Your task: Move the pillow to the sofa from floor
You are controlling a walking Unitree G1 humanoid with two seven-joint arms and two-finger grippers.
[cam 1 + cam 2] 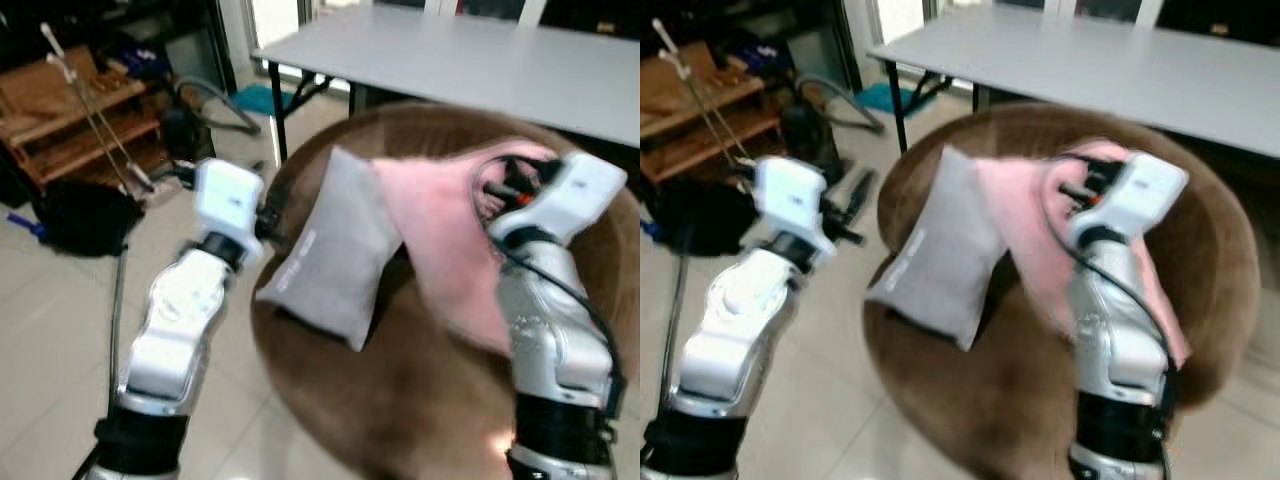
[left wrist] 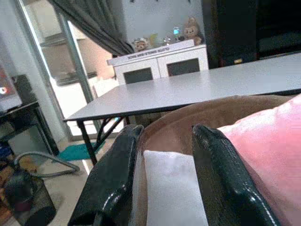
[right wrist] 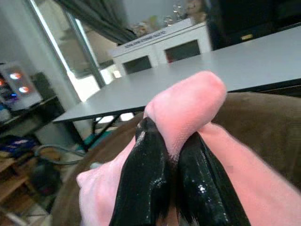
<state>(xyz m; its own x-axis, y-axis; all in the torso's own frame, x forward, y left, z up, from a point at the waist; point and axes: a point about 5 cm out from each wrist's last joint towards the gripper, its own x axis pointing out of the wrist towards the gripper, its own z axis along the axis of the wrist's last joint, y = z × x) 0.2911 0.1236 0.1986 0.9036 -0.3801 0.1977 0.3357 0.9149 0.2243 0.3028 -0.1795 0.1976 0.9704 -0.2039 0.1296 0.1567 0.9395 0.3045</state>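
right hand (image 3: 171, 155): fingers pinched on a fold of the pink pillow (image 1: 440, 240), held over the sofa seat
pink pillow: draped against the brown sofa (image 1: 400, 400) back, right of the grey pillow (image 1: 325, 250)
left hand (image 2: 162, 174): fingers apart, holding nothing, left of the grey pillow
desk (image 1: 480, 60): grey, beyond the sofa

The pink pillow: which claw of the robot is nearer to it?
Right. The right claw is pinching a fold of the pink pillow over the brown sofa. The left claw is open, apart from it, beside the grey pillow.
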